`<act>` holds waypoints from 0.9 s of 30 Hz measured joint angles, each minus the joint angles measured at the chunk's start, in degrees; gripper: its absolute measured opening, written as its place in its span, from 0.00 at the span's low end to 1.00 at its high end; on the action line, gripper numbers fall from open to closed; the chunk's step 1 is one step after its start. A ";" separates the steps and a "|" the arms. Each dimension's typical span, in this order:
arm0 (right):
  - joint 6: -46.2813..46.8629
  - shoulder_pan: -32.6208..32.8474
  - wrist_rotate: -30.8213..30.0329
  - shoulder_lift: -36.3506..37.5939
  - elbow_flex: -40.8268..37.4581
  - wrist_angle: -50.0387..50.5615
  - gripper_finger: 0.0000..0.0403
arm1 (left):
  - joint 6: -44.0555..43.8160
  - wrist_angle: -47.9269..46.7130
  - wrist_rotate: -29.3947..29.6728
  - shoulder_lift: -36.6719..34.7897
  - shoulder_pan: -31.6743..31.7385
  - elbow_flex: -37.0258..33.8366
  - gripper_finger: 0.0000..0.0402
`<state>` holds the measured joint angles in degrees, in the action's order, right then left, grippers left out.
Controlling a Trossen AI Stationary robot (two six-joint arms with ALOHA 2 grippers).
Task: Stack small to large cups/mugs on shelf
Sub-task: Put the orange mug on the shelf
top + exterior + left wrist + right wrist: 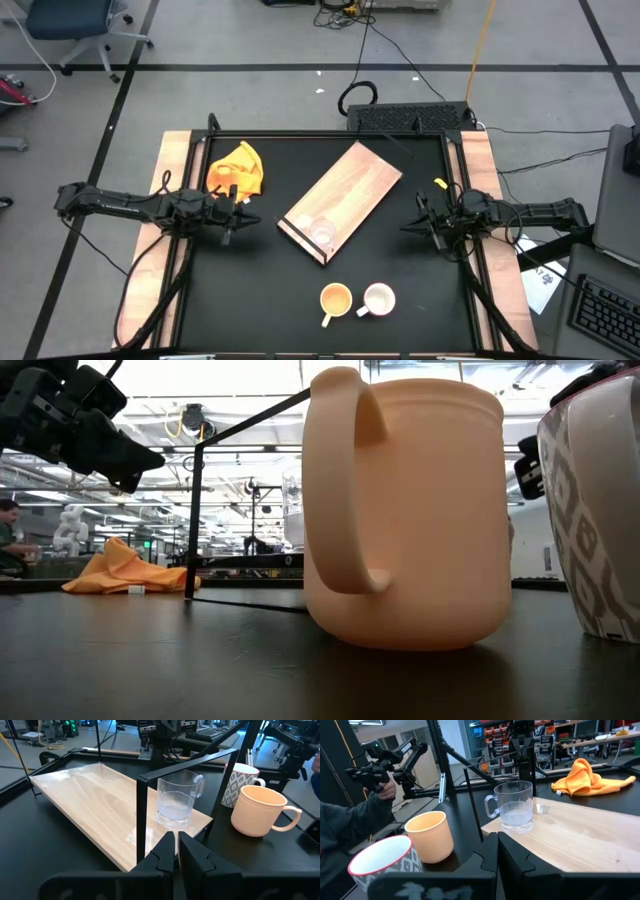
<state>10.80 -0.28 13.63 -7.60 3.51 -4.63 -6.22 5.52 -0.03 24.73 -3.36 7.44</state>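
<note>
The light wooden shelf lies slantwise in the middle of the black table. The clear glass cup stands on it near its dark-edged near end, and shows in both wrist views. The yellow-orange mug and the white mug stand side by side on the table near its front edge. My left gripper hovers shut at the table's left, my right gripper shut at its right. Both are empty.
A crumpled yellow cloth lies at the far left of the table. A thin black frame stands around the shelf's near end. A person's sleeve and hand show beyond the table in the right wrist view.
</note>
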 joint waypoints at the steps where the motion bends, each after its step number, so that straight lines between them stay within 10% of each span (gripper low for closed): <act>1: -0.35 0.00 0.00 0.00 0.00 -0.30 0.00 | 0.00 0.00 0.00 0.00 0.00 0.00 0.06; 27: -1.14 0.00 0.12 -0.26 0.01 -6.88 0.00 | 1.07 -2.43 0.09 0.00 -0.01 0.00 0.06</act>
<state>9.66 -0.27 13.75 -7.85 3.52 -11.52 -5.15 3.09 0.05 24.73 -3.36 7.44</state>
